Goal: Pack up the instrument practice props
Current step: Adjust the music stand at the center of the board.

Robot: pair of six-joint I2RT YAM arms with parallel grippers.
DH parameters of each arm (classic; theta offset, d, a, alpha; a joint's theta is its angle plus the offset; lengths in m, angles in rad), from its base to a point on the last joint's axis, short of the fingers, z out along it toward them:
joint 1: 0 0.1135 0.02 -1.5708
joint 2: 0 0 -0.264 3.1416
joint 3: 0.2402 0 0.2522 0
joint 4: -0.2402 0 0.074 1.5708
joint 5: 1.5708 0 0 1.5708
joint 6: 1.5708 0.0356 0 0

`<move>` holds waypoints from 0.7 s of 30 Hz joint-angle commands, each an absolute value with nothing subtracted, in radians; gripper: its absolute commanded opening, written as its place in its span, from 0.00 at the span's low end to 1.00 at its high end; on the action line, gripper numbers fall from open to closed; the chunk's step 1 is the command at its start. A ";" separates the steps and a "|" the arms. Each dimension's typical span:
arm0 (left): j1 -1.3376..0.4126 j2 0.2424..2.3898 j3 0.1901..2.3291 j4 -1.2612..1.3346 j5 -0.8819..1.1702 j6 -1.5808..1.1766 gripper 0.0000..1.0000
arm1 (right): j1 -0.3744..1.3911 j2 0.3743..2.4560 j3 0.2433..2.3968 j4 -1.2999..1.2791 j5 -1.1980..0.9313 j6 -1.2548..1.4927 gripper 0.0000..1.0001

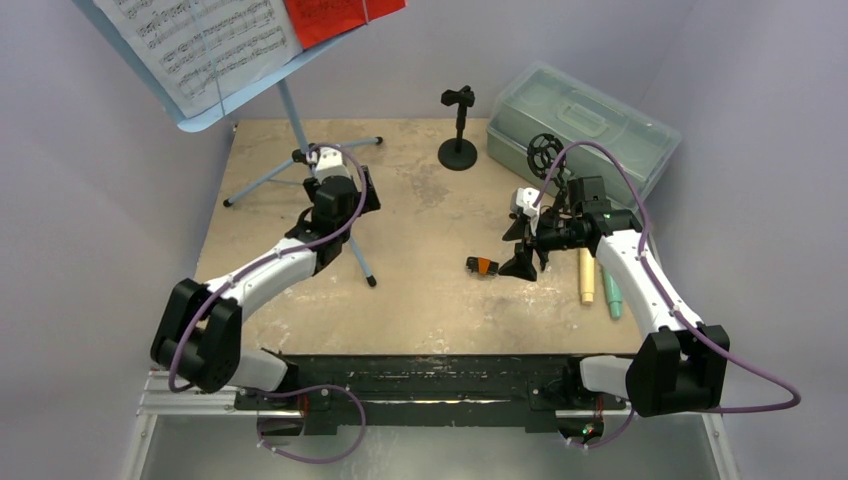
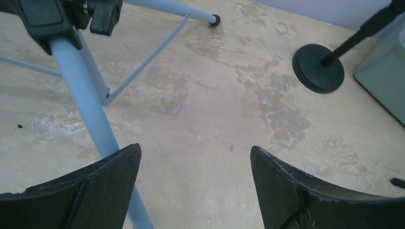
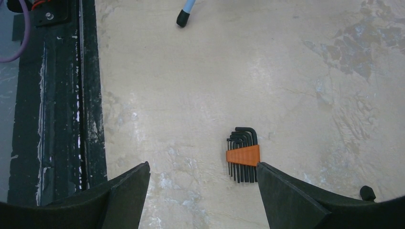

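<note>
The pale-blue sheet-music rack [image 1: 190, 110] stands at the back left and carries white music pages [image 1: 200, 40] and a red page [image 1: 335, 15]. Its tripod legs [image 1: 300, 160] spread on the table. My left gripper [image 1: 352, 192] hovers open at the tripod; one leg [image 2: 86, 105] runs behind the left finger, and nothing is between the jaws [image 2: 196, 152]. A black mic holder [image 1: 458, 125] stands at the back, its base [image 2: 317, 69] ahead of the left gripper. A cream microphone [image 1: 586, 275] and a teal one [image 1: 612, 295] lie at the right. My right gripper [image 1: 517, 247] is open and empty [image 3: 203, 167].
A translucent grey-green case [image 1: 580, 125] sits shut at the back right, with a round black holder [image 1: 545, 155] in front of it. A hex key set in an orange clip [image 3: 242, 155] lies by my right gripper's finger. The black rail [image 3: 57, 95] runs along the near edge.
</note>
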State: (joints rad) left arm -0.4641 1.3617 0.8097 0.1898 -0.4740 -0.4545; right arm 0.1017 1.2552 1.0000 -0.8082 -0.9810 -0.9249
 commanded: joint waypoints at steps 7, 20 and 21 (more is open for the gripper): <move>-0.397 1.584 1.042 0.046 -0.655 -0.588 0.69 | 0.097 1.227 1.005 -0.824 -1.000 -0.954 0.85; -0.400 1.319 0.955 0.070 -0.352 -0.403 0.79 | 0.097 1.235 1.005 -0.825 -0.998 -0.960 0.84; -0.400 1.284 0.930 0.070 -0.368 -0.410 0.79 | 0.098 1.236 1.005 -0.826 -1.000 -0.959 0.84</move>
